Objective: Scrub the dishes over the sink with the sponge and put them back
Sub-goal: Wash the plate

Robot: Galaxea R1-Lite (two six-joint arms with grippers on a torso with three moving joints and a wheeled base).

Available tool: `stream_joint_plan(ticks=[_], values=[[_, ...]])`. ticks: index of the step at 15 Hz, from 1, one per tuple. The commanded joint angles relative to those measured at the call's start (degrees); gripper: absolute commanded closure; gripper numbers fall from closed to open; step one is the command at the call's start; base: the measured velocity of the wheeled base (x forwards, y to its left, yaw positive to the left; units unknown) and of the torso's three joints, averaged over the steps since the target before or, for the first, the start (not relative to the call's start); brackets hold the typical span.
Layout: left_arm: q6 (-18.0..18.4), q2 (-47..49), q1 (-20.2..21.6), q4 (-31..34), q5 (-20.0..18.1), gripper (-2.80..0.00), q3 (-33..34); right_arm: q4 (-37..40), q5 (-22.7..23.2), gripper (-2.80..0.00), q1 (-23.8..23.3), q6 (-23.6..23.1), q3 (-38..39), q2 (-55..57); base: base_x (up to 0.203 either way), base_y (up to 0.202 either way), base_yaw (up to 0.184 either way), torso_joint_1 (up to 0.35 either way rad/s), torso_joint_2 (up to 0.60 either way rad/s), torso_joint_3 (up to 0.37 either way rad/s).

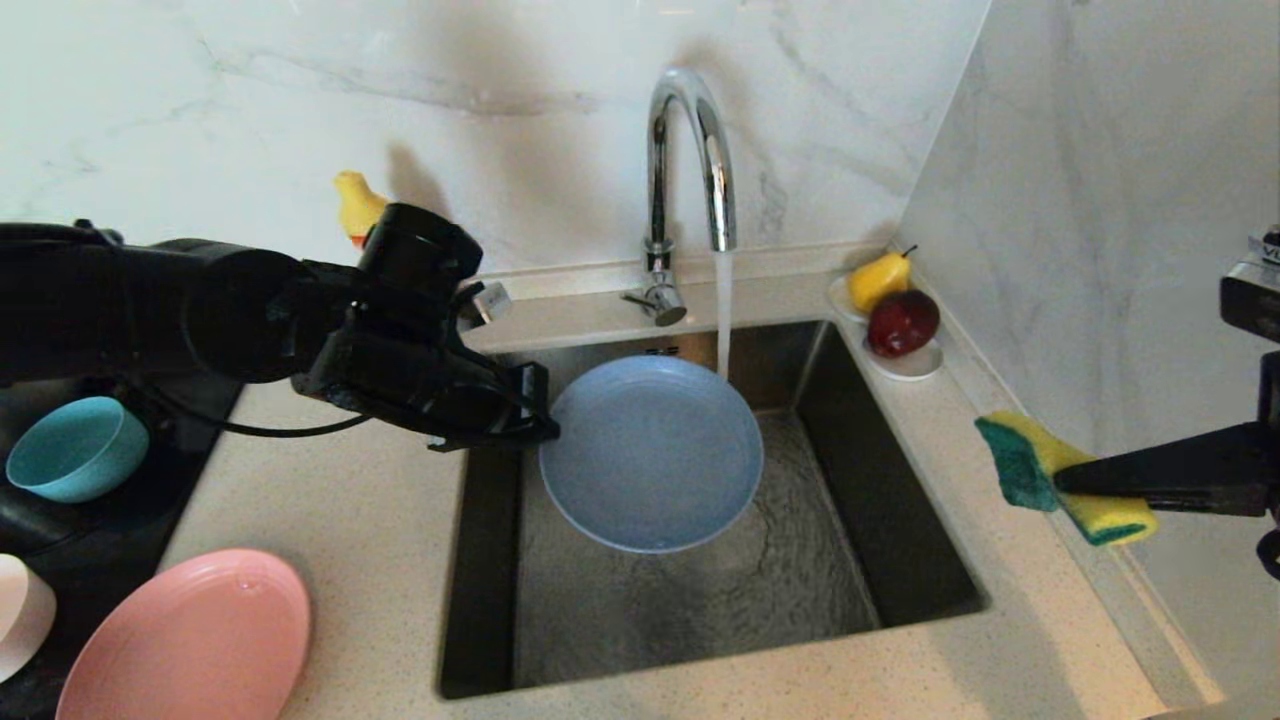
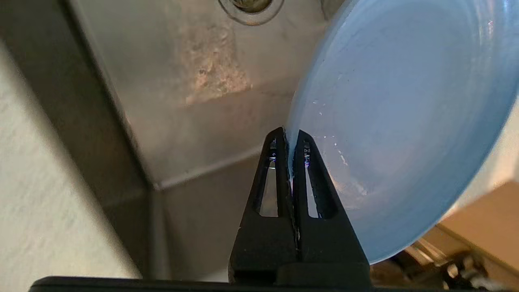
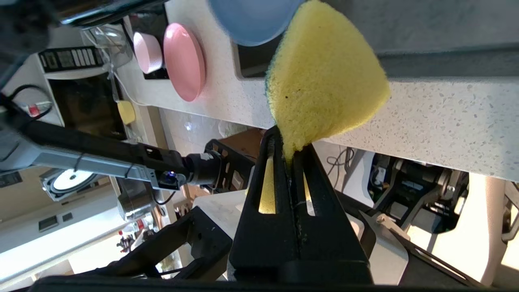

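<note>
My left gripper point(image 1: 540, 405) point(image 2: 288, 136) is shut on the rim of the large blue plate point(image 1: 650, 452) point(image 2: 401, 121), holding it tilted over the steel sink point(image 1: 820, 590) point(image 2: 194, 81). Water from the chrome faucet point(image 1: 690, 150) runs down just past the plate's far edge. Off to the right, over the counter, my right gripper point(image 1: 1058, 480) point(image 3: 288, 140) is shut on the yellow sponge point(image 1: 1050, 470) point(image 3: 324, 77), whose green face points toward the sink. On the left rest the pink plate point(image 1: 185, 640) point(image 3: 184, 61), the teal bowl point(image 1: 75, 447) and the pale bowl point(image 1: 20, 615) point(image 3: 146, 50).
A small white dish point(image 1: 915, 365) with a pear point(image 1: 880, 278) and a red fruit point(image 1: 903, 322) sits at the sink's far right corner. A yellow bottle cap point(image 1: 355, 203) shows behind my left arm. A marble wall point(image 1: 1100, 200) closes the right side.
</note>
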Motion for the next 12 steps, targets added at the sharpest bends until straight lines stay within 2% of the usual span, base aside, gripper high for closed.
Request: stream_joint_plan(ticks=[1,12], values=[[-0.42,4.77,-1.60,-0.04,0.52,0.00,-2.52,0.24,0.30,0.00,-0.28,0.01,-0.15,-1.21,0.000,0.000,0.000,0.000,0.00,0.000],[-3.56,13.53,-5.68,-1.45,2.16,0.00,-11.82,0.12,1.44,0.00,-0.28,-0.08,0.28,-1.27,0.000,0.000,0.000,0.000,0.00,0.000]])
